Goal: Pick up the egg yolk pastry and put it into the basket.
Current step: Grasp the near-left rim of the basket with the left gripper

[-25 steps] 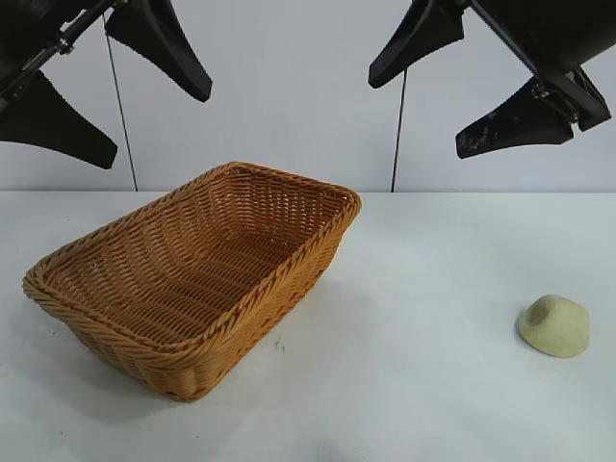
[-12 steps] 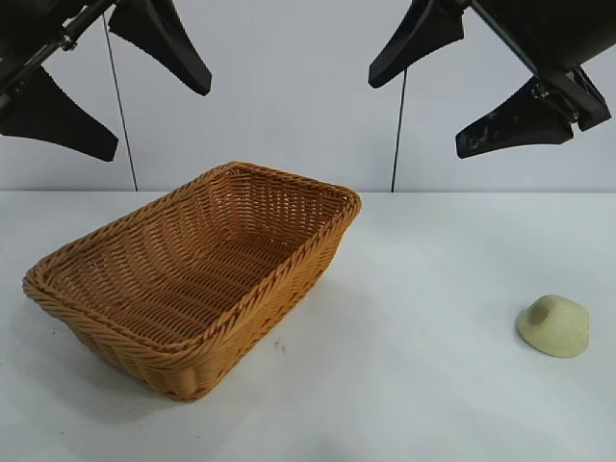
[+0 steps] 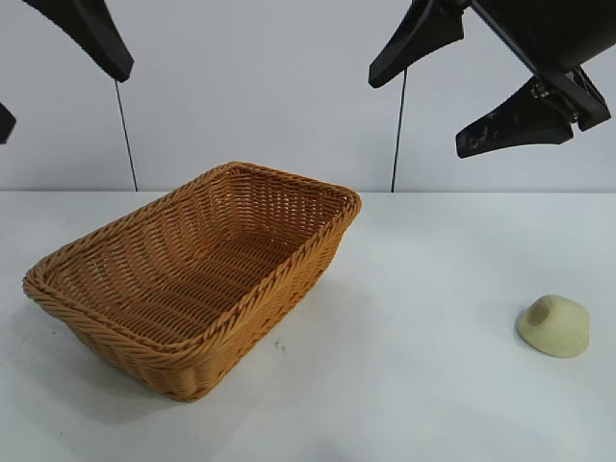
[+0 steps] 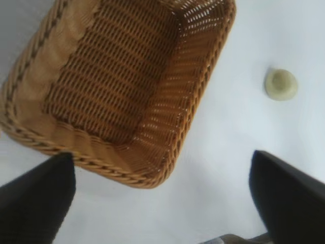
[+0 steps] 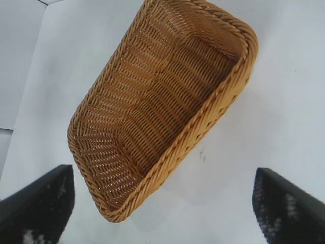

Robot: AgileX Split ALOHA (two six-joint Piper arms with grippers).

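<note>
My 2 claws hang wide open and empty above the table (image 3: 433, 404): left gripper (image 4: 162, 203) over the basket (image 3: 192, 274), right gripper (image 3: 476, 91) high up. The egg yolk pastry (image 3: 555, 325) sits well apart from the basket.

Both tools are matte black, each with two broad, tapering fingers like blunt wedges. The right tool (image 3: 476, 87) shows small silvery screws at a finger's base. The left tool (image 4: 162, 198) has plain, smooth black fingers.
</note>
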